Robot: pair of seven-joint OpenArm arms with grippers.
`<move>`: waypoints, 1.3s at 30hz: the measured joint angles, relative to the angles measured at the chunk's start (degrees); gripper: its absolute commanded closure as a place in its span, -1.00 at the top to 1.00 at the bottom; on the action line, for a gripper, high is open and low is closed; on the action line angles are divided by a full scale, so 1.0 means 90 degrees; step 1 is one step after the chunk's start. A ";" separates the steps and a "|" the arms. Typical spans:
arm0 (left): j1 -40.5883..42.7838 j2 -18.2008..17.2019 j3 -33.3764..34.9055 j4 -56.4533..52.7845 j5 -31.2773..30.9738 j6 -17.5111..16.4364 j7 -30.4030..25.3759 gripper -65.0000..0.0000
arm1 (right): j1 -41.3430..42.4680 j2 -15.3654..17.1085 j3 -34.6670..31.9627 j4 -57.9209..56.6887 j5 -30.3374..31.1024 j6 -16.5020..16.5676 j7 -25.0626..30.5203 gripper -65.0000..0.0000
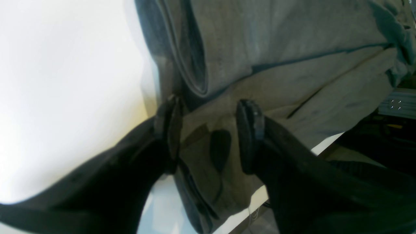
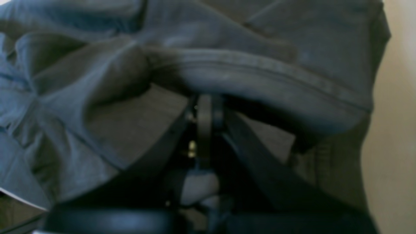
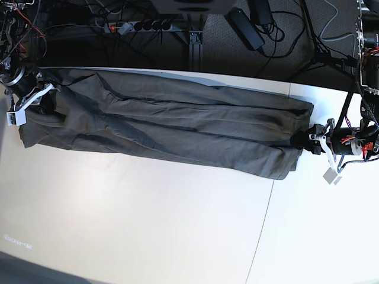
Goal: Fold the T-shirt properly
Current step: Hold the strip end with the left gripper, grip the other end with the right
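Observation:
The dark olive-grey T-shirt [image 3: 172, 127] lies as a long folded band across the far part of the white table [image 3: 148, 225]. My left gripper [image 1: 208, 104] is open at the shirt's right end in the base view [image 3: 305, 141]. Its two fingers [image 1: 248, 130] straddle flat cloth [image 1: 292, 65] beside a ribbed folded edge [image 1: 195, 71], with a small dark patch [image 1: 220, 148] between them. My right gripper [image 2: 204, 107] is at the shirt's left end [image 3: 42, 97]. Its fingers are pressed together under a hemmed edge [image 2: 260, 74] of cloth that drapes over the tips.
Behind the table's far edge are a power strip [image 3: 133, 26], cables and a metal frame post [image 3: 195, 44]. A seam [image 3: 263, 225] runs across the tabletop on the right. The far table edge [image 1: 325, 143] shows close to the left gripper.

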 measured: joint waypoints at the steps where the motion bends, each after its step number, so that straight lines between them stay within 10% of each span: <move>1: 0.0000 0.0002 -0.0029 0.0000 0.0000 0.0000 0.0019 -0.06 | -0.0002 0.0000 0.0000 0.0000 0.0000 0.0000 0.0000 -1.00; 12: 0.0041 0.0010 -0.0967 0.0000 -0.0017 0.0000 0.0022 0.26 | 0.0000 0.0000 0.0000 0.0000 0.0002 0.0000 0.0000 -1.00; 39: 0.0580 0.0901 -0.1030 0.0032 0.0442 -0.0078 -0.0986 0.31 | 0.0000 0.0000 0.0000 0.0000 0.0022 0.0000 -0.0049 -1.00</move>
